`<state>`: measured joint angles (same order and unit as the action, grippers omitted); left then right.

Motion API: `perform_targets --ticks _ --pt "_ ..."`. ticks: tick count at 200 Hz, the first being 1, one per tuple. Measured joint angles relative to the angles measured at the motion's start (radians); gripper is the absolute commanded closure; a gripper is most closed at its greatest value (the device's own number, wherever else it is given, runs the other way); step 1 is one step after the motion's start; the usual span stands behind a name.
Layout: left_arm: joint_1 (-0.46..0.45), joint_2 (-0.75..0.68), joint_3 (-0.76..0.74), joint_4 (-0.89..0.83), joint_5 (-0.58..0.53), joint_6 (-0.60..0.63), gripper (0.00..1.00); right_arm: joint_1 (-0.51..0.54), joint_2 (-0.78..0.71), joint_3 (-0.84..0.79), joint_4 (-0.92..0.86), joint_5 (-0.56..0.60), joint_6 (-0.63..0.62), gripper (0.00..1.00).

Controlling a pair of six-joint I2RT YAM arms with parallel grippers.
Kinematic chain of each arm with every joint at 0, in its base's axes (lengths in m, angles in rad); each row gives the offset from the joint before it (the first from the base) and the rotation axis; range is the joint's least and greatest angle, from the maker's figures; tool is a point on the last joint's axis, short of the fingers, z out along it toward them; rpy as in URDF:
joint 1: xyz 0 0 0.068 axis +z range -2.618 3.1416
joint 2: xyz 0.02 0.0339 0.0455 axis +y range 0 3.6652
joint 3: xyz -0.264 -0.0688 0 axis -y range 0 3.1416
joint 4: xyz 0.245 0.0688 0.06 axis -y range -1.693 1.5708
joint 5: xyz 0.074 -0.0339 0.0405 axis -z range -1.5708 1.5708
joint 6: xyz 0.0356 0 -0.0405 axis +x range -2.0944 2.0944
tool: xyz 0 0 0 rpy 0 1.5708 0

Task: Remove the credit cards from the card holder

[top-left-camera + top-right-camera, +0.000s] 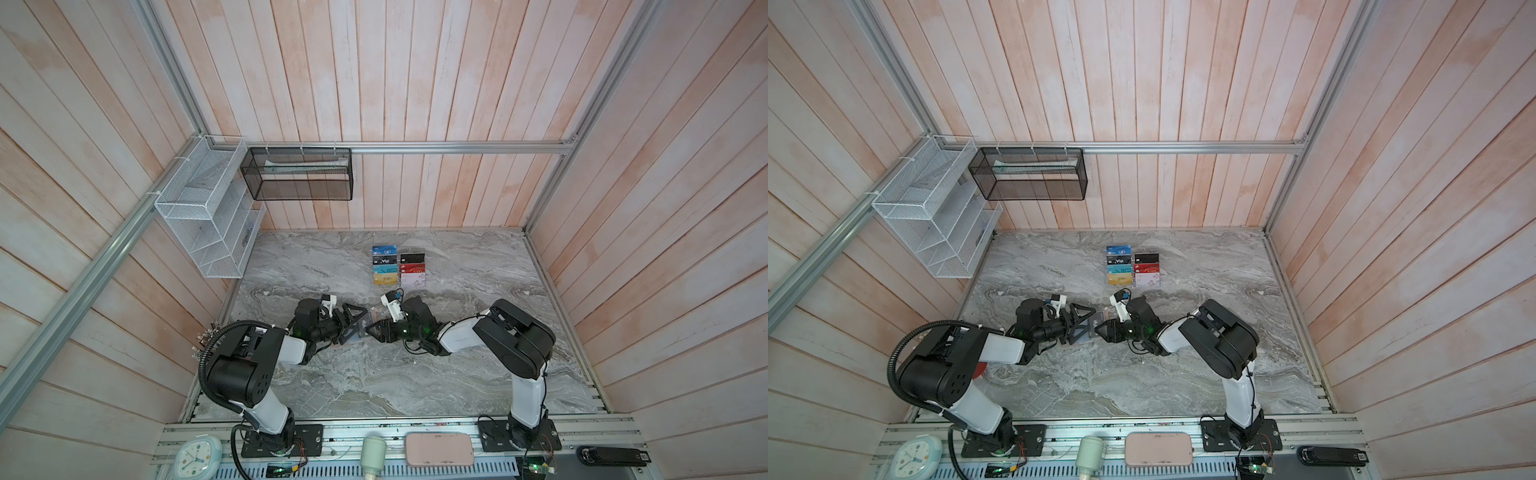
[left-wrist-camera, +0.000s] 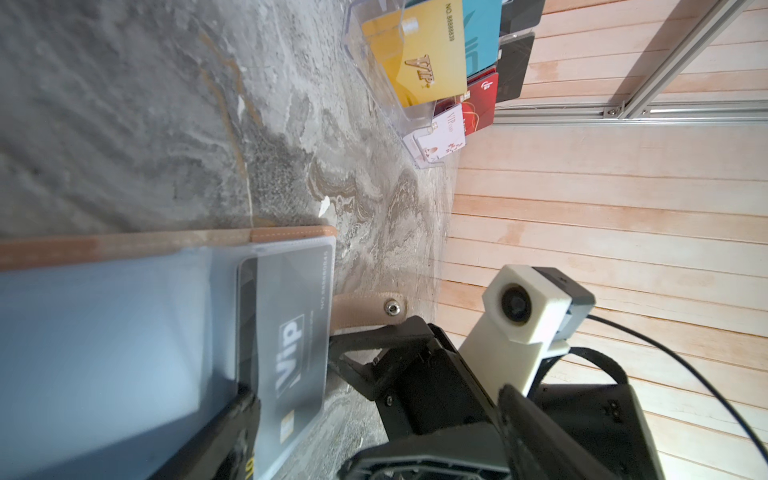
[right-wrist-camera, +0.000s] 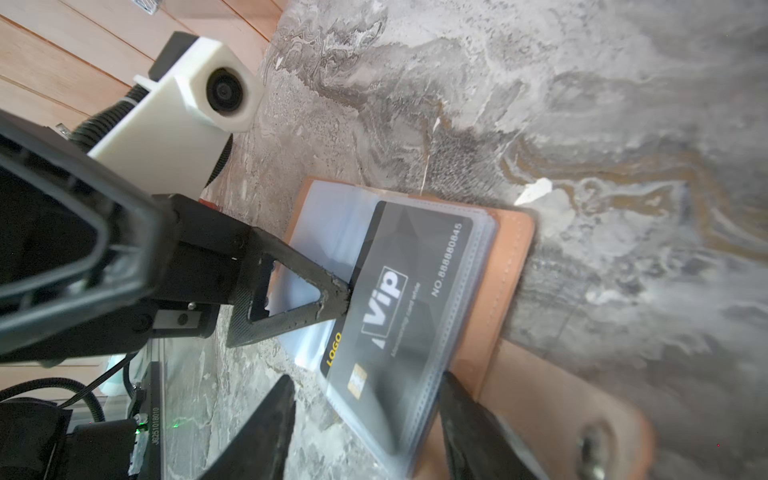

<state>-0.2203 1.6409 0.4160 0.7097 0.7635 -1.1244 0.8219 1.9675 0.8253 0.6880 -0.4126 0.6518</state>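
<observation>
**Item:** the black card with white "Vip" lettering [image 3: 399, 299]. It lies flat in a clear sleeve of the card holder [image 3: 513, 253]. The holder is spread open, tan cover down, on the marble table [image 1: 415, 374] between the two arms. A narrow strip along one long edge of the card looks bare of the sleeve. No other card can be made out in the holder.

**Governing relation:** in the right wrist view the card's long axis runs straight away from the right gripper [image 3: 368, 386], chip end nearest. That end lies between the jaws, which stand apart, one on either side, with no pinch made. The left gripper [image 1: 358, 325] is spread wide, with one fingertip [image 3: 338, 297] against the card's long edge.

**Judgement:** both grippers are at the card, and the right is the better placed to draw it out lengthwise.

**Surroundings:** the snap tab [image 2: 370, 309] lies loose beside the holder, and the acrylic rack [image 1: 399, 266] stands well apart.
</observation>
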Motion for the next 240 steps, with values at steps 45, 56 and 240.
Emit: perform_targets --ticks 45,56,240 --pt "0.032 -0.056 0.000 -0.083 -0.001 0.048 0.09 0.000 0.015 0.024 -0.030 0.006 -0.006 0.62" --pt "0.042 -0.077 0.000 -0.108 -0.002 0.064 0.09 0.000 0.017 0.029 -0.039 0.009 -0.004 0.63" --pt "0.064 -0.030 0.000 -0.119 0.022 0.139 0.11 -0.003 0.047 0.059 -0.060 0.013 0.003 0.86"
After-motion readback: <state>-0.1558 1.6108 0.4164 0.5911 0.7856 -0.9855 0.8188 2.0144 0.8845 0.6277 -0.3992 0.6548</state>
